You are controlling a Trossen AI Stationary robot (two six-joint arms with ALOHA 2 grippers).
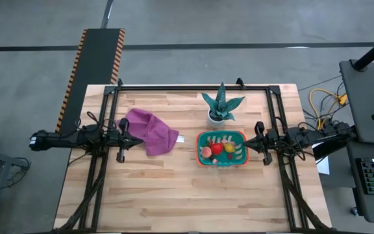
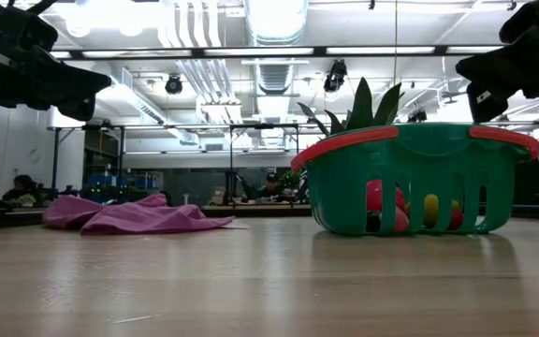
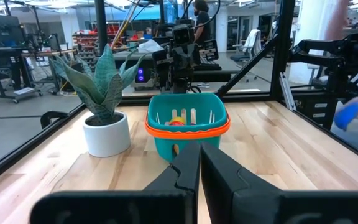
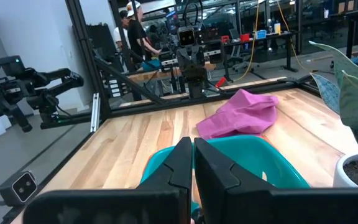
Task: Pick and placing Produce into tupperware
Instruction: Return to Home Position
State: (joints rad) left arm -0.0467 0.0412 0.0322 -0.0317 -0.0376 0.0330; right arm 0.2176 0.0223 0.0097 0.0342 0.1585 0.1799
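Teal-green tub (image 1: pixel 222 164) with an orange rim stands on the wooden surface (image 1: pixel 174 188), right of centre; produce (image 1: pixel 217 149) lies inside it, with red, yellow and peach pieces visible; a plant (image 1: pixel 221 107) in a white pot stands just beside the tub's far side; a purple cloth (image 1: pixel 151 132) lies left of centre, well apart from the tub. In the high view the left gripper (image 1: pixel 139 139) hangs over the cloth's left part, clear of the surface; its fingers (image 3: pixel 185 171) are pressed together and hold nothing. At the tub's right end the right gripper (image 1: pixel 247 144) hangs higher than the rim; its fingers (image 4: pixel 180 163) are likewise closed and empty. Both arms reach in level from opposite sides, tips pointing toward each other.
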